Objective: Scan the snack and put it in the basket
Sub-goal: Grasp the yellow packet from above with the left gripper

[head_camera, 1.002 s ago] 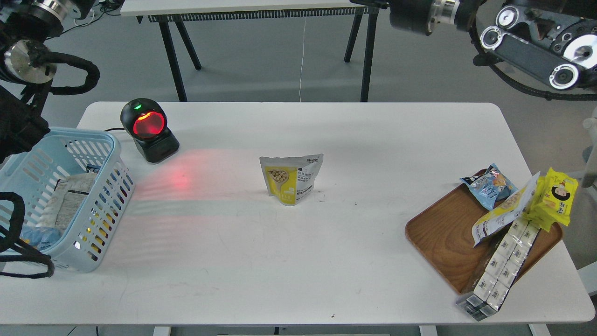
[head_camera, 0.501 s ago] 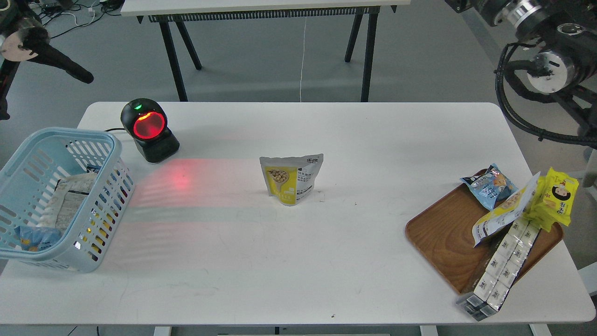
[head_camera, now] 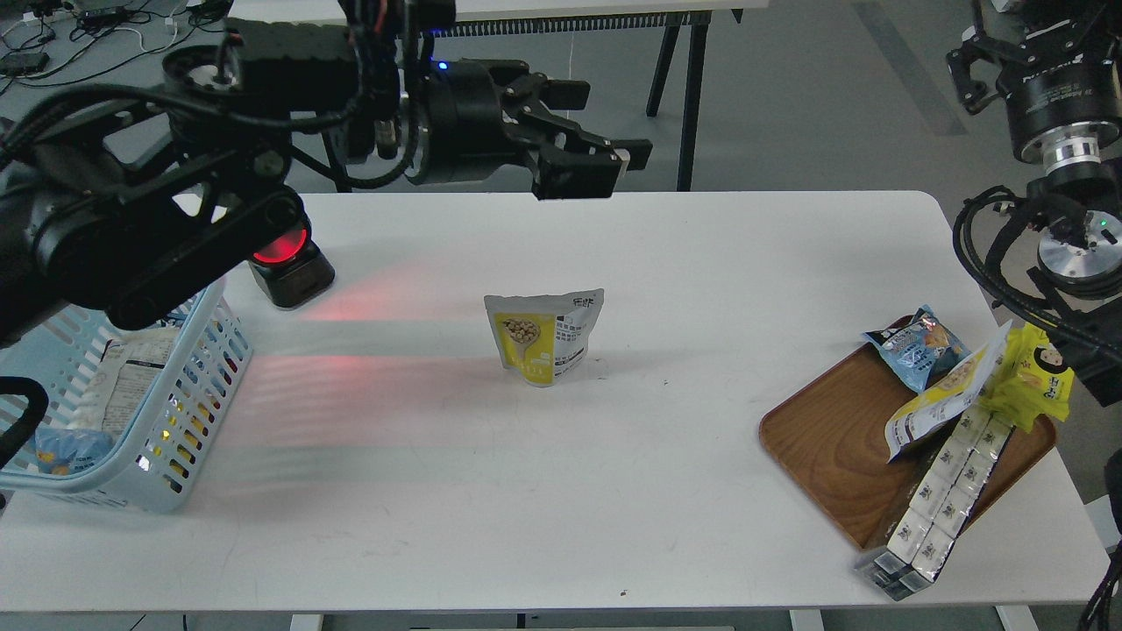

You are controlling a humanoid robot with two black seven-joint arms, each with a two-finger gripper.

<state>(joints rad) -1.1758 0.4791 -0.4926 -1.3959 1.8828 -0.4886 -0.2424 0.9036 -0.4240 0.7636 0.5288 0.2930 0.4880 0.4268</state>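
Far left of the barcode scanner (head_camera: pixel 282 263): light blue basket (head_camera: pixel 197 386) with packets inside. Above and right of the scanner: left gripper (head_camera: pixel 605 153), fingers apart, empty. Right of the scanner, mid-table, standing upright: yellow-and-white snack pouch (head_camera: pixel 543 336), untouched. Far right of the scanner: wooden tray (head_camera: pixel 824 447) heaped with snacks. Right gripper: in view, top right.

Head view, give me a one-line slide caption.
Left gripper hovers empty above the upright snack; scanner glows red beside the basket.
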